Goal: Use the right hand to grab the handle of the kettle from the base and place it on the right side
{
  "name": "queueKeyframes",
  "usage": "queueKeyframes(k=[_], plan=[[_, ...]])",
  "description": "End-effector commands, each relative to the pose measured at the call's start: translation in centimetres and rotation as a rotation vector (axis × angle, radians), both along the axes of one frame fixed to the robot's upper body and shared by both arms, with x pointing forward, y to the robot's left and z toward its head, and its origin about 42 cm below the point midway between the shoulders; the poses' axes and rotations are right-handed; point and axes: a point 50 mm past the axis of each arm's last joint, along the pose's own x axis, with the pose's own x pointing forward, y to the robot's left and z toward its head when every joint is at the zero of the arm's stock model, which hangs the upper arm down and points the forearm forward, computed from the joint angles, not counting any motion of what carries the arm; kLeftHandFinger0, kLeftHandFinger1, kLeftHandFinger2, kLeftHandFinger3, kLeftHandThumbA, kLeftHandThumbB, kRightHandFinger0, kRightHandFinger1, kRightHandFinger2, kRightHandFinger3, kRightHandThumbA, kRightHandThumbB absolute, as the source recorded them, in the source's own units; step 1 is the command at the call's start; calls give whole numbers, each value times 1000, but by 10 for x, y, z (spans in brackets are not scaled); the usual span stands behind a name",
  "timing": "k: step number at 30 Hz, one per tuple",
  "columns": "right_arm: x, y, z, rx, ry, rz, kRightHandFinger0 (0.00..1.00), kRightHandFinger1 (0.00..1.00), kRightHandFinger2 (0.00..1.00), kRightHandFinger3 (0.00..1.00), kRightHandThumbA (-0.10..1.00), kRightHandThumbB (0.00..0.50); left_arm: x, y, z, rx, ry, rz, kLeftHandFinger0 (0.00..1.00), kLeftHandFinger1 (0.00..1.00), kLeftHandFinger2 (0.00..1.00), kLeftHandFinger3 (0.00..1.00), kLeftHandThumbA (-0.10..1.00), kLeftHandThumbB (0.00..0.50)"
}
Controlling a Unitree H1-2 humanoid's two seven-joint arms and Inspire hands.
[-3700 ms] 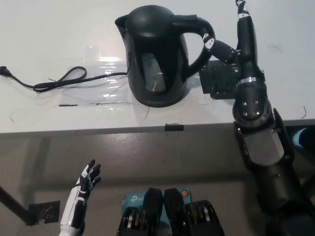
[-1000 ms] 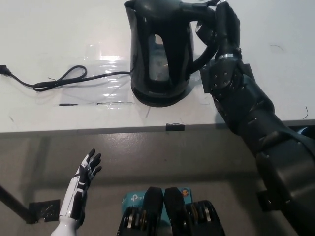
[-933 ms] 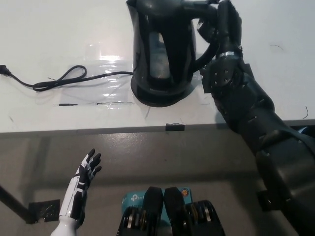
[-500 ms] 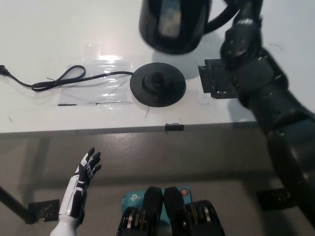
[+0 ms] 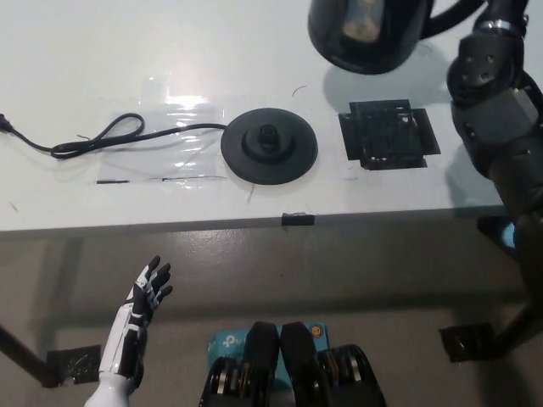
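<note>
Right hand is cut off by the top edge, so its grip cannot be told; its black arm (image 5: 496,119) reaches up beside the kettle (image 5: 369,34), which hangs above the table (image 5: 102,51) (off its base (image 5: 269,146)). Left hand (image 5: 140,318) rests low, fingers spread.

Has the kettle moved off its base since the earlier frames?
Yes. The kettle is lifted off the base and now hangs up and to the right of it, above the black square mat.

White table (image 5: 102,51): base (image 5: 269,144), cord (image 5: 102,140), black mat (image 5: 388,134).
</note>
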Motion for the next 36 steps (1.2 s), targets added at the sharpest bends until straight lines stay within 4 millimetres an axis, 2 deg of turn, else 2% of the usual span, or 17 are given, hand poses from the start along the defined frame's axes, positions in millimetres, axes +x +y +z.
queueKeyframes(k=[1, 8, 10, 13, 15, 17, 20, 22, 25, 27, 28, 29, 30, 31, 32, 35, 36], plan=[[-1, -14, 43, 44, -168, 0, 0, 0, 273, 342, -100, 128, 0, 5, 4, -1, -33, -2, 993, 1000, 1000, 1000, 1000, 500], [-8, -25, -7, 31, -123, -4, 0, 30, 445, 365, -100, 112, -4, 5, 2, 1, -20, 1, 1000, 1000, 1000, 1000, 1000, 500], [-9, -25, -15, 12, -116, -20, 0, 31, 429, 321, -100, 128, -4, 5, 2, 2, -20, 5, 1000, 1000, 1000, 1000, 1000, 500], [-13, -25, -34, -9, -93, -30, 0, 0, 284, 111, -100, 145, -4, 5, 2, 3, -19, 3, 1000, 1000, 1000, 1000, 1000, 500], [-13, -25, -41, -5, -76, -14, 0, 0, 306, 62, -100, 131, -4, 5, 2, -1, -18, 2, 1000, 1000, 1000, 1000, 1000, 500], [-15, -26, -46, -13, -69, -7, 0, 10, 392, 123, -100, 128, -4, 5, 2, -2, -18, 1, 1000, 1000, 1000, 1000, 1000, 498], [-16, -27, -51, -38, -63, -5, 0, 90, 551, 502, -100, 117, -3, 6, 3, 0, -20, 4, 1000, 1000, 1000, 1000, 1000, 499], [-17, -29, -54, -56, -58, -2, 0, 122, 589, 624, -100, 119, -3, 6, 2, -2, -20, 3, 1000, 1000, 1000, 1000, 1000, 498], [-19, -31, -58, -113, -61, -12, 0, 146, 614, 678, -100, 110, -5, 6, 1, -1, -19, 5, 1000, 1000, 1000, 1000, 1000, 500], [-21, -33, -57, -150, -96, -46, 0, 112, 543, 611, -100, 132, -6, 7, 1, 4, -18, 4, 1000, 1000, 1000, 1000, 1000, 500], [-21, -35, -57, -153, -93, -54, 51, 232, 644, 672, -93, 161, -6, 8, 1, 3, -18, 5, 1000, 1000, 1000, 1000, 1000, 500], [-21, -36, -56, -155, -91, -51, 166, 428, 864, 850, -5, 230, -6, 8, 1, 3, -18, 5, 1000, 1000, 1000, 1000, 1000, 500], [-20, -38, -55, -169, -79, -25, 444, 729, 1000, 1000, 250, 340, -6, 8, 1, 0, -18, 4, 1000, 1000, 1000, 1000, 1000, 500], [-19, -40, -53, -189, -64, 5, 515, 760, 1000, 1000, 301, 336, -5, 7, 1, -1, -17, 4, 1000, 1000, 1000, 1000, 1000, 500], [-16, -43, -51, -218, -2, 101, 1000, 1000, 1000, 1000, 500, 403, -5, 7, 1, -3, -19, 5, 1000, 1000, 1000, 1000, 1000, 500], [-11, -48, -46, -299, 92, 236, 1000, 1000, 1000, 1000, 661, 499, -6, 8, 1, -4, -19, 5, 1000, 1000, 1000, 1000, 1000, 499], [-11, -49, -44, -302, 102, 258, 1000, 1000, 1000, 1000, 650, 500, -6, 7, 1, -7, -19, 6, 1000, 1000, 1000, 1000, 1000, 498]])
